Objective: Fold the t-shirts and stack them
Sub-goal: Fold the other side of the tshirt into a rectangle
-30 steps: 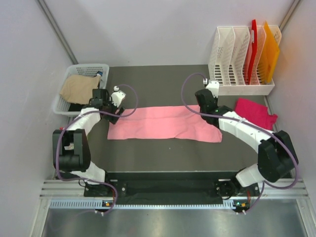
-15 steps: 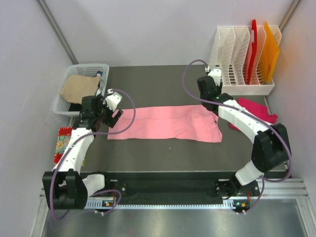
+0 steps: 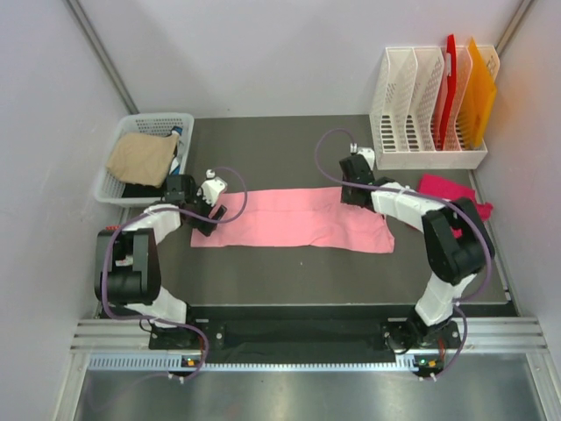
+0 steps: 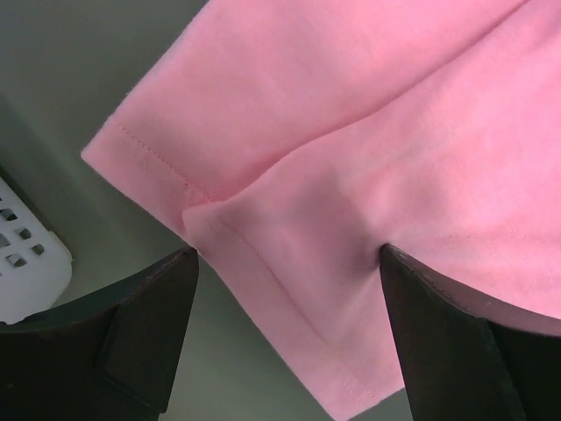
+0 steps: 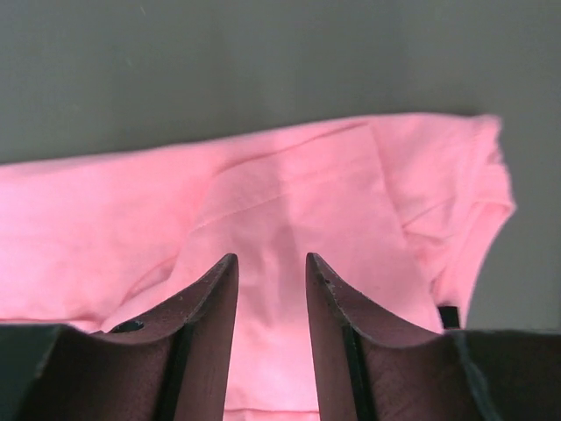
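Observation:
The light salmon-pink t-shirt (image 3: 294, 219) lies folded into a long strip across the middle of the dark table. My left gripper (image 3: 213, 213) hangs wide open over the strip's left end. In the left wrist view a hemmed corner of the pink t-shirt (image 4: 368, 132) lies flat between the spread fingers of that gripper (image 4: 287, 254). My right gripper (image 3: 351, 191) sits at the strip's far right edge. Its jaws (image 5: 270, 259) stand a little apart above the pink t-shirt (image 5: 289, 193), pinching nothing. The deep magenta t-shirt (image 3: 436, 186) lies crumpled at the right, partly under my right arm.
A white basket (image 3: 158, 117) holding tan cloth (image 3: 140, 156) stands at the back left; its corner (image 4: 26, 272) shows in the left wrist view. A white file rack (image 3: 421, 105) with red and orange folders stands at the back right. A red-edged flat piece (image 3: 110, 231) peeks out beside my left arm.
The right gripper went from shut to slightly open and shifted left along the shirt's far edge. The left gripper shifted slightly and stayed near the shirt's left end.

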`<action>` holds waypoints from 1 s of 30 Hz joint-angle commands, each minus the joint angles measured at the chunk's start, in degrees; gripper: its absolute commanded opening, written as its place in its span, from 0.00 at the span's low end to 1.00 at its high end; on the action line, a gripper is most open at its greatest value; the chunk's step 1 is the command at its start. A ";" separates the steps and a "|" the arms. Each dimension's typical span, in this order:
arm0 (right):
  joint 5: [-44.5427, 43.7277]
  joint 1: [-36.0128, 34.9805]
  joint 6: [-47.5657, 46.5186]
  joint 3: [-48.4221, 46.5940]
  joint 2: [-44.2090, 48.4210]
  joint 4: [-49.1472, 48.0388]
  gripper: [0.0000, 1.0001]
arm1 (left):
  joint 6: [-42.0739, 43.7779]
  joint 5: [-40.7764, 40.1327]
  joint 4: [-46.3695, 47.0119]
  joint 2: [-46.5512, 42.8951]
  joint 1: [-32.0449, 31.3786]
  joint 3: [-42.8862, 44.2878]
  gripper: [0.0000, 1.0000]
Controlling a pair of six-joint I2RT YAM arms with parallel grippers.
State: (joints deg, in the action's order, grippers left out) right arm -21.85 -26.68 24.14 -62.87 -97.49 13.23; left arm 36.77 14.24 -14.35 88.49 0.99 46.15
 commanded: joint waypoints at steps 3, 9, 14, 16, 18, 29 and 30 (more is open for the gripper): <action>4.61 3.47 1.70 -2.60 -6.82 -1.64 0.35 | 0.23 -1.58 4.94 2.13 -0.20 0.87 0.89; 5.32 7.15 1.70 -1.56 -9.64 -2.34 0.34 | 1.98 -3.69 6.00 1.86 -0.03 -0.53 0.88; 6.72 10.59 0.56 -1.64 -10.17 -1.29 0.34 | 3.92 -5.97 8.02 1.25 0.15 -3.87 0.87; 6.82 11.21 0.21 -1.82 -9.82 -1.11 0.34 | 4.45 -6.59 8.72 1.34 0.32 -4.75 0.87; 6.73 11.29 -0.23 -2.43 -9.91 -0.06 0.34 | 4.71 -7.38 8.99 1.69 0.50 -4.93 0.87; 5.07 7.79 -0.50 1.87 3.35 -0.31 0.38 | -3.02 -1.15 1.88 -13.05 0.50 -1.86 0.91; 4.45 7.34 -0.50 2.31 4.49 -0.40 0.38 | -4.24 -0.80 -0.22 -14.21 0.50 -1.33 0.91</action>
State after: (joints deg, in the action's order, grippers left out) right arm -13.98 -17.65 24.21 -62.24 -101.60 12.56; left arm 36.69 11.94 -10.41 82.94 1.15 42.94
